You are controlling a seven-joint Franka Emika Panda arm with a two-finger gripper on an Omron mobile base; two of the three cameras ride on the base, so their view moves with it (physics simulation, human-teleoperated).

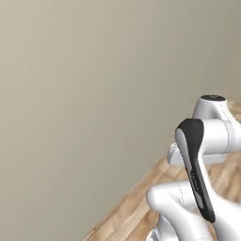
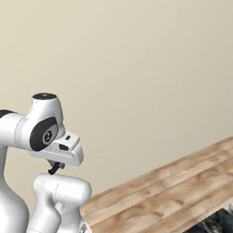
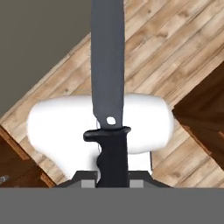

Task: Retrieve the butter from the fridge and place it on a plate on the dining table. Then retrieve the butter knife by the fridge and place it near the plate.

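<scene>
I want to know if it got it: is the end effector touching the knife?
Touching. In the hand view the knife has its black handle running down between the end effector finger tips, which are shut on it, blade pointing away over the wood floor.

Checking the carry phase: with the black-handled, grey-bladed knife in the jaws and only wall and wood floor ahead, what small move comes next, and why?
Probably keep the jaws shut on the black-handled grey-bladed knife and turn the base on toward the table: both base views show just beige wall and wood floor, no plate in sight.
</scene>
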